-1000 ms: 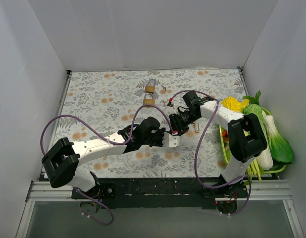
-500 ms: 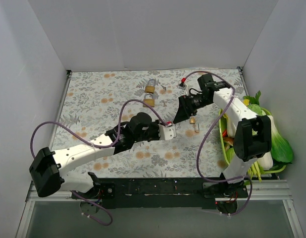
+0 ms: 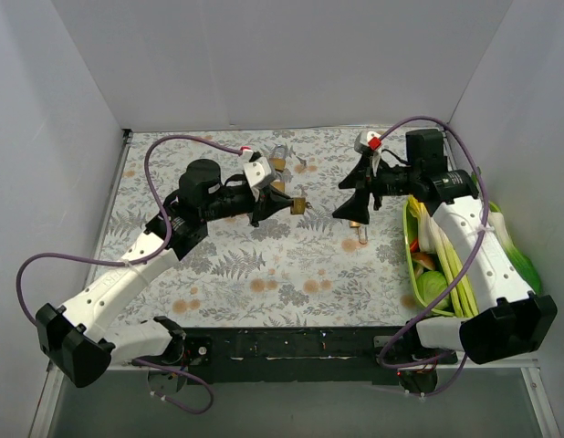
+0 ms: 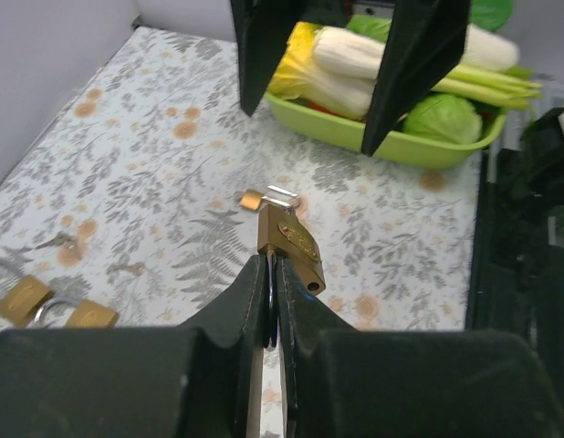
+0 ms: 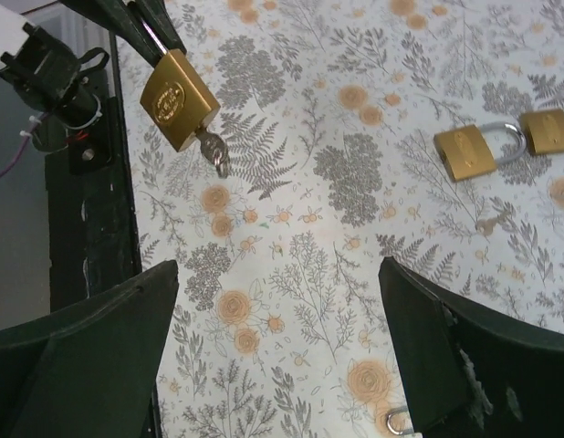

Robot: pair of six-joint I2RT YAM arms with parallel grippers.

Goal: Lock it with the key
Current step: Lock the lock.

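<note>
The right gripper [image 3: 348,193] has just sprung wide open and pulled back. It holds nothing now and faces the left gripper [image 4: 268,274] across a gap. The left gripper stays clamped shut on the steel shackle of a small brass padlock [image 4: 289,245], raised off the floral surface [image 3: 264,265]. The tiny thin silver-white metal key [image 5: 213,153] juts from the padlock's base, just beyond the left fingertips, and nothing grips it. I judge that either the turning is done or a fresh grip is coming. I cannot tell whether the shackle has latched.

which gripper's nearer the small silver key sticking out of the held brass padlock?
Left. The left gripper pinches the brass padlock by its shackle end, with the key at the other end. The right gripper is open and apart from it.
</note>
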